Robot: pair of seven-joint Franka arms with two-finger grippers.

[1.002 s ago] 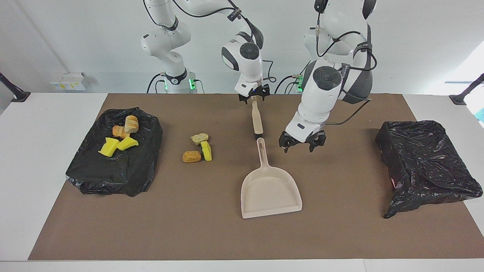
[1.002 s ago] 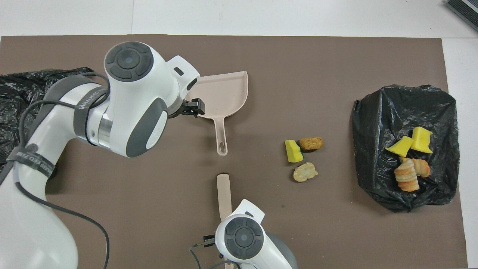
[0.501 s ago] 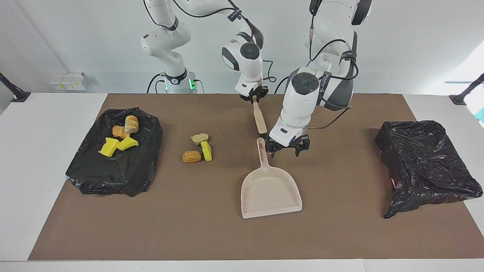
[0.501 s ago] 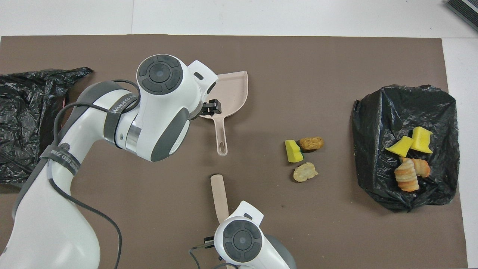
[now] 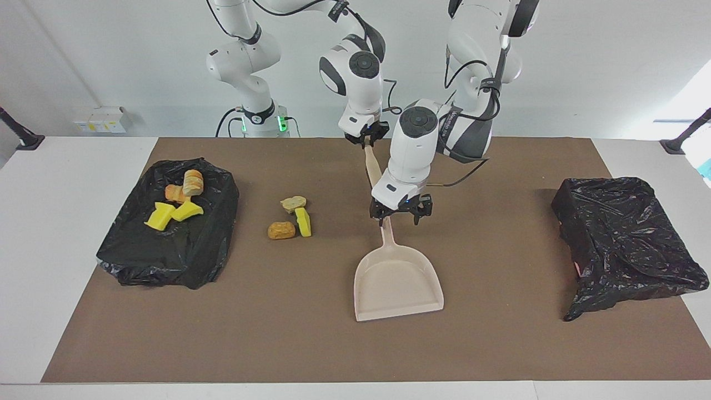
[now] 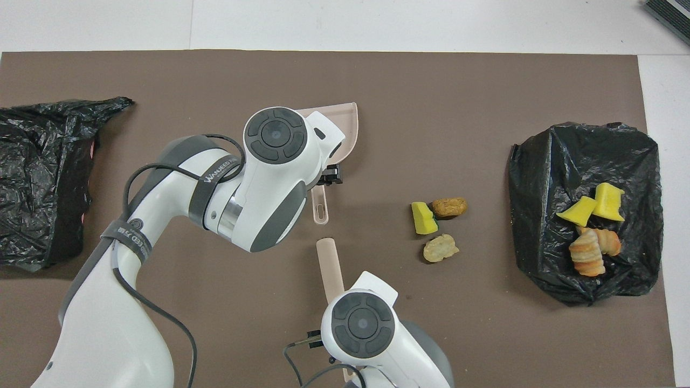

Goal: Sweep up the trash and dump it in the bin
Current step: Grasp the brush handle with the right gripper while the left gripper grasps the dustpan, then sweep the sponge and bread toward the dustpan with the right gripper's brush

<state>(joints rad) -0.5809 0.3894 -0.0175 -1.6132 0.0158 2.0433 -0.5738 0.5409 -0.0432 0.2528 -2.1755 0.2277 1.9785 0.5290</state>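
Note:
Three loose trash scraps lie together on the brown mat: a pale bread lump point(image 5: 293, 204), a golden-brown lump point(image 5: 281, 230) and a yellow, green-backed sponge wedge point(image 5: 303, 221) point(image 6: 424, 218). Several more scraps point(image 5: 176, 204) point(image 6: 590, 226) lie on the black bag-covered bin point(image 5: 166, 250) toward the right arm's end. The beige dustpan point(image 5: 397, 283) point(image 6: 349, 126) lies flat, handle toward the robots. My left gripper point(image 5: 399, 216) point(image 6: 330, 178) is open just over the handle, near the pan. My right gripper point(image 5: 366, 140) is shut on the beige brush point(image 5: 373, 169) point(image 6: 330, 263), held tilted above the mat.
A second black bag-covered bin point(image 5: 627, 239) point(image 6: 38, 178) stands toward the left arm's end of the table. The brown mat point(image 5: 500, 344) covers most of the white table.
My left gripper has moved sideways from beside the dustpan handle to over the handle, near the pan. My right gripper has risen slightly and tilted the brush.

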